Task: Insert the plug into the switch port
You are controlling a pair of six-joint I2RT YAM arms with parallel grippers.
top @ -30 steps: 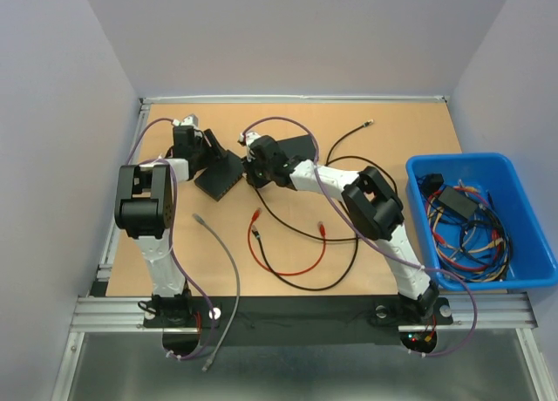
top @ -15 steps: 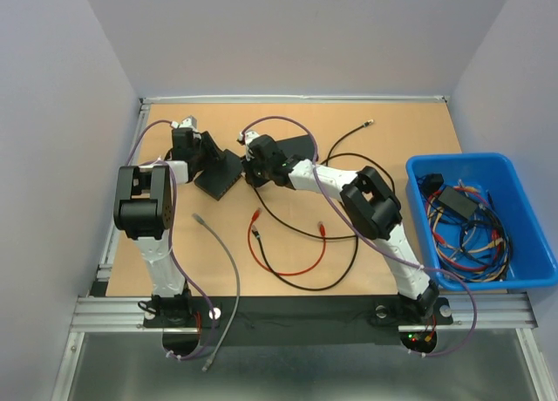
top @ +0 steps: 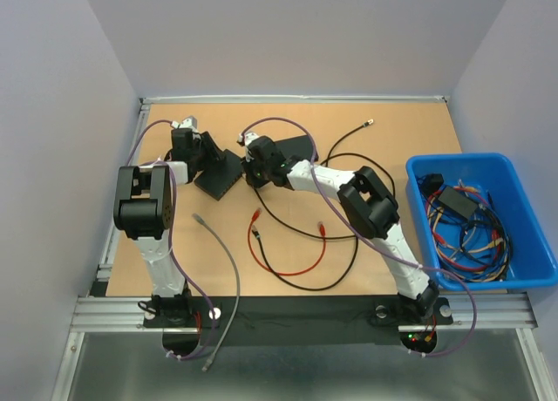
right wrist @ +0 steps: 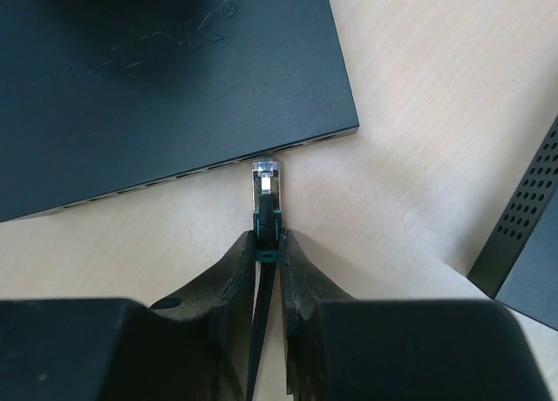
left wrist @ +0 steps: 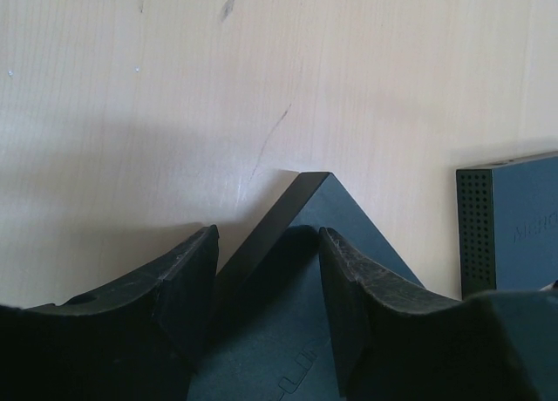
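While the plug (right wrist: pixel 266 185) is not yet in a port, we judge misalignment to be the main risk.

From above, the left gripper (top: pixel 199 150) sits at the far left side of the switch (top: pixel 220 176), a flat black slab lying askew on the tan wooden table (top: pixel 392 131). The right gripper (top: pixel 251 163) meets the switch from the opposite side. A second box (top: pixel 296 146) lies just behind that gripper. If the slab slides on the smooth board when we push, the plug would likely skid along its face instead of seating.

At the left wrist, two matte black fingers (left wrist: pixel 187 279) bracket a sharp corner of the switch. We cannot tell whether they pinch it or merely flank it. If they only flank it, the switch could pivot away under load.

At the right wrist, the right gripper is clenched on the plug by its dark boot, and the cable trails back between the fingers. The plug's clear, square-tipped plastic head points at the switch's front edge. It sits right against a row of narrow slots, near the right-hand end. The switch top is smooth satin black with faint lettering, and the second box shows a perforated side. A plug rolled in the grip, or aimed between two slots, could jam, bend its latch or slip back through the fingers.
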